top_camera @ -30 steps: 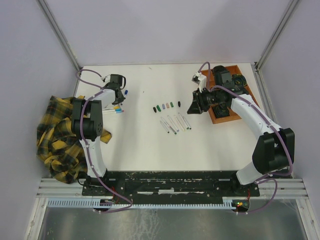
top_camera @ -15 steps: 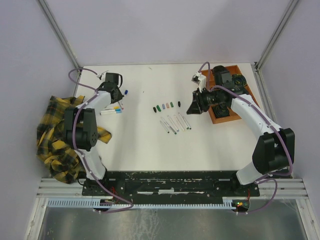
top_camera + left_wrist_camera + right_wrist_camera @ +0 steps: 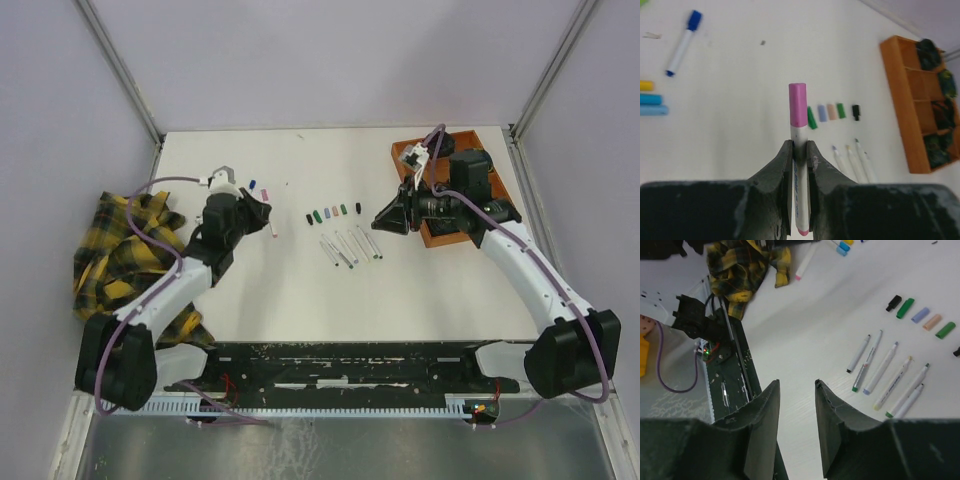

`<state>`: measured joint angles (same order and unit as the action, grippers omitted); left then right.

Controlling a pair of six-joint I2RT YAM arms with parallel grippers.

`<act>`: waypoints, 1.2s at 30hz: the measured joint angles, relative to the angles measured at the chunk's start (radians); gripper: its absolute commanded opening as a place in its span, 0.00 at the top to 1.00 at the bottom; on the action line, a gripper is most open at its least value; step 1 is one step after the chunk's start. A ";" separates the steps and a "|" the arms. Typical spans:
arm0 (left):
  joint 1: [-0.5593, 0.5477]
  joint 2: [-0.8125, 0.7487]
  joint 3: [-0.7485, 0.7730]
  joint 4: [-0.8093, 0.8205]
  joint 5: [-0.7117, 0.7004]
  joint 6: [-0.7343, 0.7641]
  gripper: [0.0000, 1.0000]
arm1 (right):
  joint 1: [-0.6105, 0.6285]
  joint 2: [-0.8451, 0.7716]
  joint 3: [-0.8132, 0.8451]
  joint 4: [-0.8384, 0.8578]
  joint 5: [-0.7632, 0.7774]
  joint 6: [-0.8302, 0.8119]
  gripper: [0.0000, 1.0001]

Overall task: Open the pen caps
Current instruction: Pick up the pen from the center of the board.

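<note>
Left gripper point(image 3: 800, 150) is clamping a white pen point(image 3: 801, 200) by the barrel, with its pink cap point(image 3: 798, 105) sticking out free, left of the row of loose caps point(image 3: 832, 111). Right gripper point(image 3: 796, 387) is hanging empty with jaws partly apart, right of that row. The next move likely calls for the right closing on the cap only and pulling straight along the barrel, while the left is gripping firmly so the pen isn't slipping.

Plastic pink cap point(image 3: 797, 105), woven cloth point(image 3: 120, 265), wooden tray point(image 3: 402, 151)
</note>
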<state>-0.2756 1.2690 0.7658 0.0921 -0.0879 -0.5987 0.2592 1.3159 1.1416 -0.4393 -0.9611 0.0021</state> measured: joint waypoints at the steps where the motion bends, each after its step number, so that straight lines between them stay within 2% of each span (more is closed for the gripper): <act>1: -0.023 -0.039 -0.041 0.033 0.009 -0.010 0.97 | 0.000 -0.019 -0.019 0.034 -0.010 0.027 0.55; 6: -0.174 -0.241 -0.273 0.298 0.021 -0.079 0.97 | 0.000 -0.100 -0.159 0.320 -0.056 0.241 0.38; 8: -0.225 -0.286 -0.335 0.403 0.015 -0.105 0.97 | 0.003 -0.117 -0.233 0.494 -0.068 0.362 0.35; 11: -0.299 -0.322 -0.414 0.573 0.003 -0.140 0.97 | 0.019 -0.118 -0.303 0.686 -0.074 0.499 0.32; 17: -0.426 -0.323 -0.517 0.866 -0.056 -0.167 0.97 | 0.108 -0.116 -0.327 0.866 -0.073 0.614 0.30; 24: -0.590 -0.213 -0.539 1.151 -0.123 -0.129 0.97 | 0.175 -0.101 -0.333 0.887 -0.064 0.608 0.31; 36: -0.665 -0.046 -0.505 1.376 -0.151 -0.042 0.97 | 0.257 -0.058 -0.330 0.759 -0.032 0.488 0.37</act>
<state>-0.9405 1.2232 0.2611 1.4681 -0.2390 -0.6403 0.5163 1.2583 0.8112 0.3199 -0.9928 0.4900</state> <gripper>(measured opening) 0.185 0.647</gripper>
